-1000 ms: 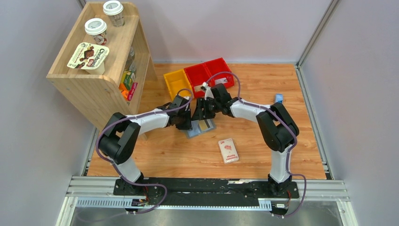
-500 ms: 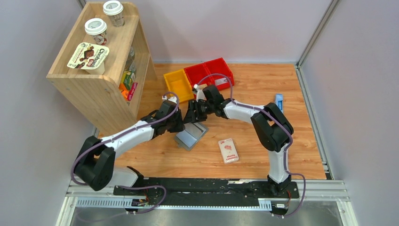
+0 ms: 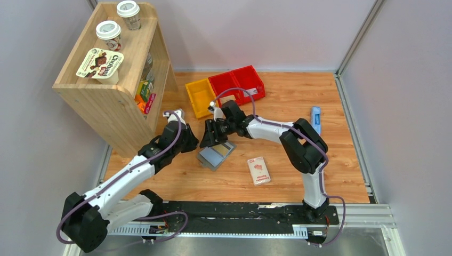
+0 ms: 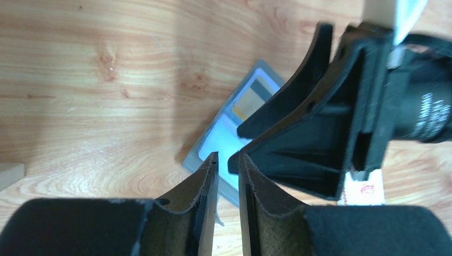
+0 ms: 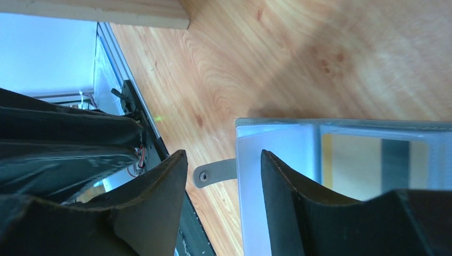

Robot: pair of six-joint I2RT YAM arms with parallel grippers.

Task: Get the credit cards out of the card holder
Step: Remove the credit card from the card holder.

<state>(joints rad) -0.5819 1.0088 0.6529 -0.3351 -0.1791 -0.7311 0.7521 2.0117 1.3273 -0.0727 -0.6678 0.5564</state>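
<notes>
The wooden table (image 3: pixel 352 170) carries everything. A pale wooden shelf unit (image 3: pixel 114 93) stands at its far left corner, with two lidded cups (image 3: pixel 109 33) and a chocolate dessert pack (image 3: pixel 99 62) on top.

The left arm (image 3: pixel 122 178) reaches from the near left corner towards the middle. The right arm (image 3: pixel 298 141) bends up from the near edge and stretches leftwards, so the two wrists meet left of the table's centre.

A yellow bin (image 3: pixel 201 96) and two red bins (image 3: pixel 237 82) sit in a row against the far edge.

The card holder (image 3: pixel 216 154) lies open and flat on the table, left of centre, about halfway between the far and near edges and nearer than the yellow bin. Its pale blue-grey pockets face up.

The right gripper (image 5: pixel 223 154) hangs over the card holder's left end with its jaws apart. One finger (image 5: pixel 288 202) is above the pocket. The other is beyond the card holder's edge, above bare wood, and the grey snap tab (image 5: pixel 213 173) shows in the gap. Nothing is clamped.

The left gripper (image 4: pixel 228 156) is just beside the card holder's left side. Its jaws stand a narrow slit apart, with nothing seen between them.

A white-and-pink packet (image 3: pixel 258 170) lies towards the near edge, right of the card holder and apart from it. A small blue object (image 3: pixel 315 114) lies near the right edge.

A tan credit card (image 5: pixel 352 160) with a dark stripe is tucked in a card holder pocket. I cannot tell how many cards are inside.
</notes>
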